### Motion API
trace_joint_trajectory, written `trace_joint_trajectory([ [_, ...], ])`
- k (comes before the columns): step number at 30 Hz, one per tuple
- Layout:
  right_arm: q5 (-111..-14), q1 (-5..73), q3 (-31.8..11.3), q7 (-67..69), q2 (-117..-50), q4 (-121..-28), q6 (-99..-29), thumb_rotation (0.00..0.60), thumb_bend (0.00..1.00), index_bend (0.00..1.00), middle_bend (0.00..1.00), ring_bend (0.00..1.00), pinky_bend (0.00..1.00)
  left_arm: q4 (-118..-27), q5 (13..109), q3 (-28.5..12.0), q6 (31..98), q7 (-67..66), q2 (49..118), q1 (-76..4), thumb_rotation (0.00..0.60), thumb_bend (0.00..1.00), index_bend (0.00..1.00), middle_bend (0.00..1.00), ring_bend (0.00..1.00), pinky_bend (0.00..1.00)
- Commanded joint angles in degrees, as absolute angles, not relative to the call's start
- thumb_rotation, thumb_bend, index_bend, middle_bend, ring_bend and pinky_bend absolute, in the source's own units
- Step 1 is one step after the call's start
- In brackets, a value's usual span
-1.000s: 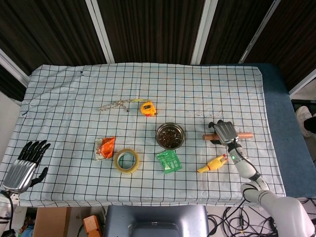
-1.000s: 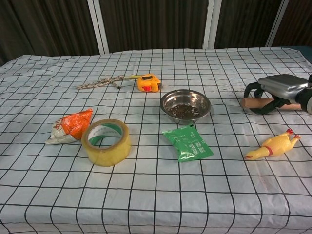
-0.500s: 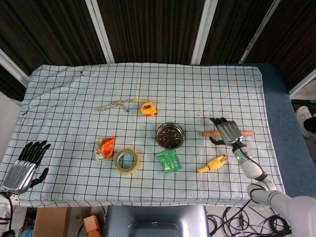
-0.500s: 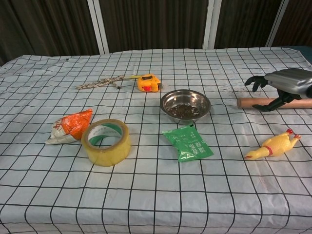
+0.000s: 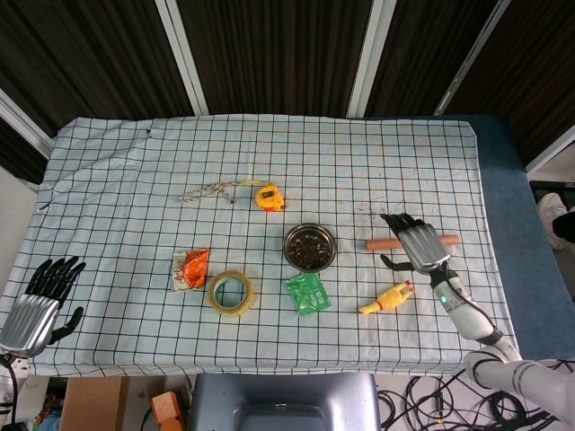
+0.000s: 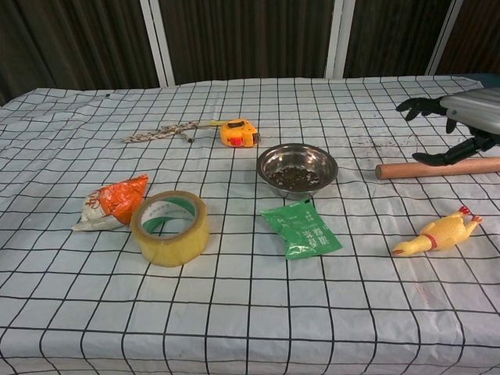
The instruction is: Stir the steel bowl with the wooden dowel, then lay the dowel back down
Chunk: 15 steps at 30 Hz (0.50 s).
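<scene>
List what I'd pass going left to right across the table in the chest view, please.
Orange snack packet → tape roll → yellow tape measure → steel bowl → wooden dowel, with the right hand open above its far end.

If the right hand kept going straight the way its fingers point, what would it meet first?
Probably nothing: the right hand points up-left across the table, its line passing beyond the steel bowl over bare cloth. Depth is unclear, and the wooden dowel lies under it.
</scene>
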State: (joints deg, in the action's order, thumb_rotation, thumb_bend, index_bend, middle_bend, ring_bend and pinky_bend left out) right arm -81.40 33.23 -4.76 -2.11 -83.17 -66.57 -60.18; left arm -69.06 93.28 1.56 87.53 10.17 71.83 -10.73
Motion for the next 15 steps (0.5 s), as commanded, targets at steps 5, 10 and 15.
trace_joint_trajectory([
  [5,-91.3,13.6,3.5,-21.3,-67.5,-96.0,-89.5,0.339,0.27,0.00,0.00,0.00,0.16,-81.0,93.3,3.6,88.7,1.8,67.2,-7.4,0.600,0.42,0.00,0.04,0.00,0.01],
  [10,-91.1,7.4,6.5,-17.9,-67.9,-94.9,-93.4,0.339,0.27,0.00,0.00,0.00,0.09,-83.1,97.0,5.9,88.0,1.4,66.0,-7.4,0.600,0.42,0.00,0.04,0.00,0.01],
  [15,-89.8,7.6,5.9,-16.6,-66.5,-96.0,-90.4,0.340,0.27,0.00,0.00,0.00,0.08,-81.8,97.7,4.3,90.9,-0.5,67.3,-6.8,0.600,0.42,0.00,0.03,0.00,0.01],
])
